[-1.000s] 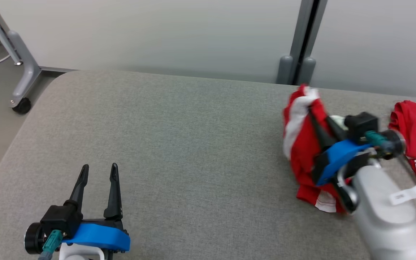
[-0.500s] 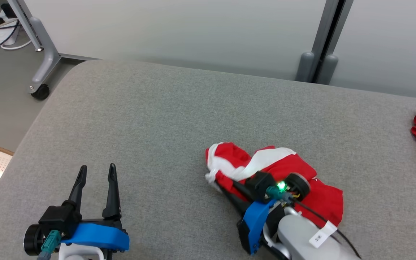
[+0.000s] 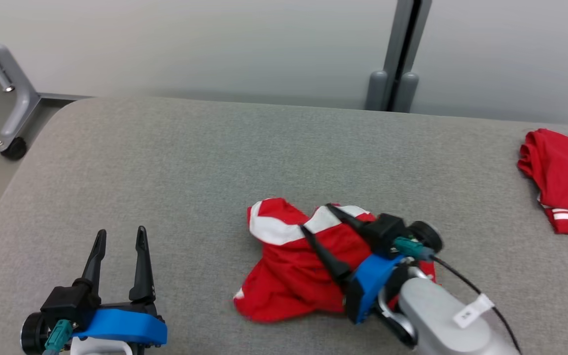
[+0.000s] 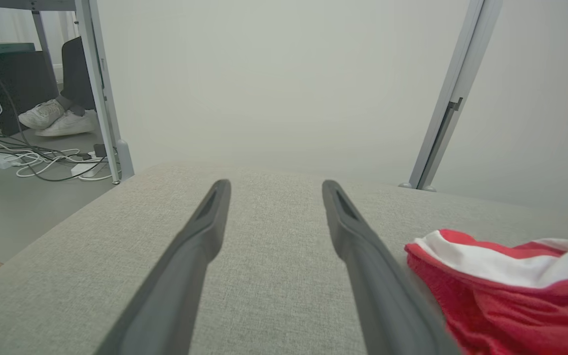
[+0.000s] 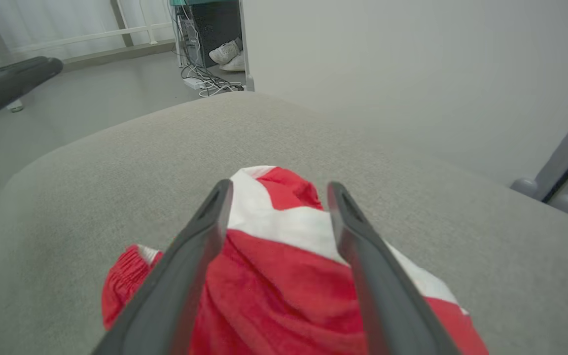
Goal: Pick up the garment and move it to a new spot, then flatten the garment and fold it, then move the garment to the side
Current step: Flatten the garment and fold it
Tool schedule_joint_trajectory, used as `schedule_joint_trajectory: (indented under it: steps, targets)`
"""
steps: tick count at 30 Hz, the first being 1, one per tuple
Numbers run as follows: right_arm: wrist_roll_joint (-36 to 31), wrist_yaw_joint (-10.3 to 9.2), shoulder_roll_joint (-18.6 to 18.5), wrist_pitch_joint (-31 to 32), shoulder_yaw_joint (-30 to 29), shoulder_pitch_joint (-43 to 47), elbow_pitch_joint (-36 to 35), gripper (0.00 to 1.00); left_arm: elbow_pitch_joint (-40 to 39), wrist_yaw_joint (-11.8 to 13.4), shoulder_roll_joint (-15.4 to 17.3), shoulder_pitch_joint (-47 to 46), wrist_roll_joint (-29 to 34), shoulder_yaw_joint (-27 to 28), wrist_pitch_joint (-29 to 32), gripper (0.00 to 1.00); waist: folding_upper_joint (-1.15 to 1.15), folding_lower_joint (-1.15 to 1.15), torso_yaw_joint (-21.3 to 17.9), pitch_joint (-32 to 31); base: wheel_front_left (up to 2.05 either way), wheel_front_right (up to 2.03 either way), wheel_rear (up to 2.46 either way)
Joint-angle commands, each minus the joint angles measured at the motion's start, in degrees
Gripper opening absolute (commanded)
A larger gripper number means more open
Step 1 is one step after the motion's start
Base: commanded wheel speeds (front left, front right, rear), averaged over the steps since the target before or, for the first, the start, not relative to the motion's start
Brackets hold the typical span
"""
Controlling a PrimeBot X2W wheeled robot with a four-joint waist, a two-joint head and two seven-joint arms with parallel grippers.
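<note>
Crumpled red-and-white garment (image 3: 289,281) lies on the grey table (image 3: 165,158), centre, toward the near edge. Over it sits the right gripper (image 3: 316,217), jaws spread, fingers lying across the cloth, not pinching it. At near left is the left gripper (image 3: 121,230), jaws spread too, above bare table, apart from the garment. Far right: red folded cloth (image 3: 565,177), well apart.

Grey table (image 3: 165,162), white shoes (image 4: 50,117) — floor cables (image 4: 32,165)
</note>
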Motion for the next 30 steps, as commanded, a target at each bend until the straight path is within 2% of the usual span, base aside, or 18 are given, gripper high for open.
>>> schedule_joint_trajectory:
  steps: [1, 8, 16, 25, 30]
  targets:
    - [-0.90, 0.00, -1.21, -0.13, -1.53, 1.87, -1.02, 1.00, -0.22, 0.20, 0.16, 0.25, 0.28, 0.51, -0.25, 1.00, 0.00, 0.00, -0.95, -0.50, 0.00, 0.00, 0.00]
    - [-4.10, 0.00, -5.00, -0.15, -13.15, 7.57, -6.60, 1.00, -0.84, 0.10, 0.50, 1.18, 0.59, 1.37, -0.25, 1.00, 0.00, 0.00, -2.83, -0.95, 0.00, 0.00, 0.00]
    - [-7.66, 0.00, -6.11, 0.21, -25.30, 15.78, -10.87, 1.00, -1.28, 0.04, 0.52, 1.99, 0.75, 1.94, -0.25, 1.00, 0.00, 0.00, -3.86, -1.32, 0.00, 0.00, 0.00]
    - [-9.55, 0.00, -3.62, 5.38, -28.48, 24.14, -17.42, 1.00, -1.75, 0.01, 0.21, 1.85, 1.01, 1.79, -0.25, 1.00, 0.00, 0.00, -4.17, -0.89, 0.00, 0.00, 0.00]
    - [-9.24, 0.00, -2.75, 6.82, -28.29, 25.83, -16.29, 1.00, -1.36, -0.03, 0.10, 1.04, 0.97, 1.28, -0.26, 1.00, 0.00, 0.00, -3.59, -0.39, 0.00, 0.00, 0.00]
